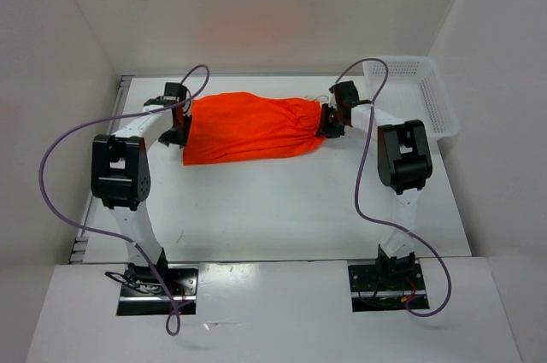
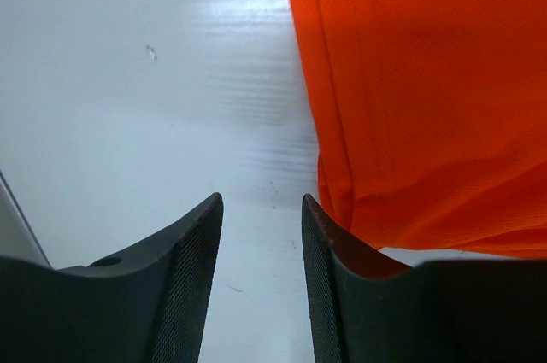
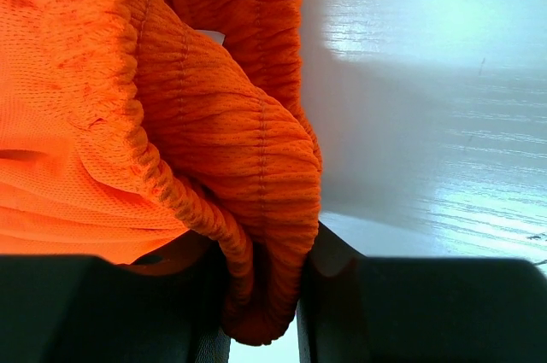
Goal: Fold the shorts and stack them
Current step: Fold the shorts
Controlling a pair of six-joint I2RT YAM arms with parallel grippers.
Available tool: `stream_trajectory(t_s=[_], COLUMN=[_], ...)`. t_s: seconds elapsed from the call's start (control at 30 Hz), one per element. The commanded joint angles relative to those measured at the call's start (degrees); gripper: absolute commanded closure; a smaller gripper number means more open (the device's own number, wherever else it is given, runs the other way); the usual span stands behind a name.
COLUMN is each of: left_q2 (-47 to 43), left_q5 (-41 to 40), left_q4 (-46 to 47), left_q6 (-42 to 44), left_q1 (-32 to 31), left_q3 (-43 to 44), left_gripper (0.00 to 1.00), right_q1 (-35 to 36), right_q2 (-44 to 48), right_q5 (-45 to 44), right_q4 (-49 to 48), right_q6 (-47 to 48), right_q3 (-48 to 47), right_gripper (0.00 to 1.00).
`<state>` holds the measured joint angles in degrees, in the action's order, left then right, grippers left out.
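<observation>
One pair of orange shorts (image 1: 248, 128) lies spread flat on the white table (image 1: 282, 209), its long side running left to right and the gathered waistband (image 3: 239, 149) at its right end. There is one white perforated basket (image 1: 446, 111); it stands to the right of the shorts and apart from them, and the shorts lie wholly outside it. There are two arms, one at each end of the shorts. The left gripper (image 1: 177, 124) sits at the left edge of the shorts; in its wrist view its jaws (image 2: 261, 201) stand a modest way apart with only bare table between them, and the cloth's edge rests against the outer side of one finger (image 2: 320, 235). The right gripper (image 1: 328, 121) is at the right end of the shorts, its jaws (image 3: 265, 248) drawn close together and pinching a bunched fold of the waistband.
</observation>
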<state>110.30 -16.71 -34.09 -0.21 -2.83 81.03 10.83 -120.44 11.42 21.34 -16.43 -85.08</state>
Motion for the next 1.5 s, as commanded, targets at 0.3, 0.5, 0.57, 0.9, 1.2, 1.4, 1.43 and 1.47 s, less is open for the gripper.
stream_trajectory(t_s=[0.3,0.5,0.57,0.9,1.2,1.4,1.43,1.47], left_q2=[9.66,13.27,13.8,13.27,14.42,14.94,14.94,14.94], left_q5=[22.5,20.42,19.09,23.04,27.26,30.59,30.6,31.21], left_q4=[-3.36,-3.36,-2.56,-1.95,-1.95,-1.95,-1.95,-1.95], left_q6=[0.21,0.21,0.21,0.21,0.21,0.21,0.21,0.21], left_q1=[0.72,1.25,1.25,-2.35,-12.1,-15.8,-15.8,-15.8], left_q3=[10.98,12.39,11.35,9.49,10.02,12.47,12.48,13.18], left_gripper=[0.46,0.45,0.45,0.45,0.45,0.45,0.45,0.45], right_q1=[-0.2,-0.2,-0.2,-0.2,-0.2,0.67,1.38,2.34], right_q2=[3.28,5.91,6.71,12.68,21.11,22.44,22.44,21.57], right_q5=[-1.57,-2.81,-2.81,-10.6,-18.97,-17.75,-17.14,-17.13], right_q4=[-1.48,-1.48,-1.48,-0.95,1.68,4.85,5.63,6.34], right_q6=[6.58,9.48,10.89,21.44,26.26,24.53,23.99,23.98], right_q3=[-0.26,0.26,0.26,0.79,1.32,-2.45,-4.55,-5.61], right_gripper=[0.96,1.0,1.0,1.0,1.0,1.0,1.0,1.0])
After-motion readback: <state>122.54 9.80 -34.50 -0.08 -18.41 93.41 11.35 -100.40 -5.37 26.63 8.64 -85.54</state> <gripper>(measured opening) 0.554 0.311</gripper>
